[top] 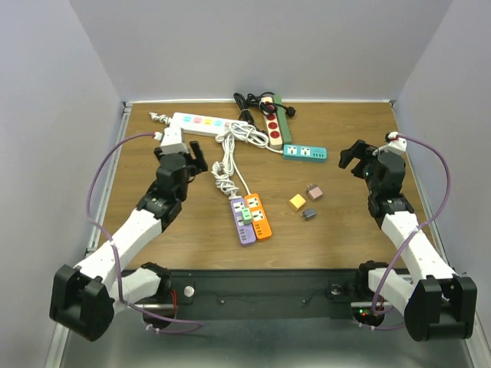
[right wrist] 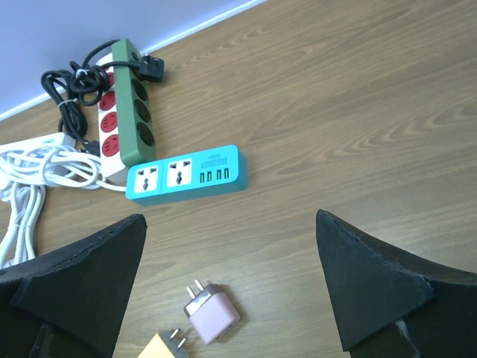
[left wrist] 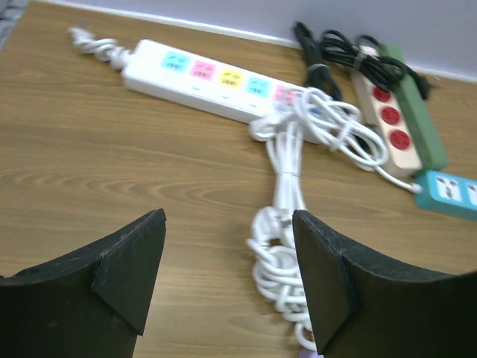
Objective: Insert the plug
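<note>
Right end effector (right wrist: 229, 224) is held wide, nothing gripped. Left end effector (left wrist: 227, 224) is likewise wide and empty. Pink plug (right wrist: 212, 313) is seen lying loose on the bench (right wrist: 373, 89), near the teal power strip (right wrist: 186, 173). The yellow plug (right wrist: 160, 349) lies slightly farther from that strip.

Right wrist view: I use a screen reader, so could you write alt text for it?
The open right gripper hangs over a wooden table, its black fingers framing a teal power strip and, nearer, a loose pink plug. At the far left lie a green strip, a beige strip and a coiled black cable.
</note>
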Available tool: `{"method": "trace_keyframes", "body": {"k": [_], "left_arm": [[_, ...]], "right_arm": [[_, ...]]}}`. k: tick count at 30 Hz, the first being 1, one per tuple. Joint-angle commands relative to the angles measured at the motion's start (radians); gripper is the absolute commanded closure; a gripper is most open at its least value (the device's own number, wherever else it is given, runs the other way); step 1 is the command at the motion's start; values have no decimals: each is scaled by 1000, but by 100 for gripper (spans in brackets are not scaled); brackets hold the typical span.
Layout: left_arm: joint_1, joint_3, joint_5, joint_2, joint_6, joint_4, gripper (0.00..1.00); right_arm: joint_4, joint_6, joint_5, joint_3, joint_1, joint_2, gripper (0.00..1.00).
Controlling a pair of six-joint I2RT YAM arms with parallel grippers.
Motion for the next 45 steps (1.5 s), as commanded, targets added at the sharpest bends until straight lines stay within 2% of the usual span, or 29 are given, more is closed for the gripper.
{"method": "trace_keyframes", "body": {"k": [1, 2, 3, 7, 10, 16, 20, 30, 42, 45], "left_arm": [[-169, 116, -90, 102, 100, 35, 21], [-235, 152, -35, 134, 146, 53, 21], [-236, 153, -35, 170, 147, 53, 21], [-402, 307, 94, 361, 228, 45, 21], [-484, 448, 164, 577, 283, -23, 21], [-562, 713, 310, 866, 288, -181, 21], [-573, 821, 393, 970, 262, -261, 21], [-591, 874, 346, 1047, 255, -309, 21], [-591, 930, 399, 1104, 285, -395, 21], [-591, 939, 409, 1110, 292, -407, 28]], "right_arm": [[-3, -4, 29, 42, -3, -6, 0], [-9, 1, 29, 47, -4, -4, 0], [-12, 2, 29, 48, -3, -1, 0], [-29, 13, 23, 54, -4, 0, 0], [-46, 17, 28, 56, -4, -10, 0], [-72, 17, 25, 56, -4, -30, 0], [-81, 21, 20, 48, -3, -42, 0], [-86, 19, 14, 42, -3, -46, 0], [-91, 21, 20, 39, -3, -49, 0], [-91, 21, 15, 41, -3, -53, 0]]}}
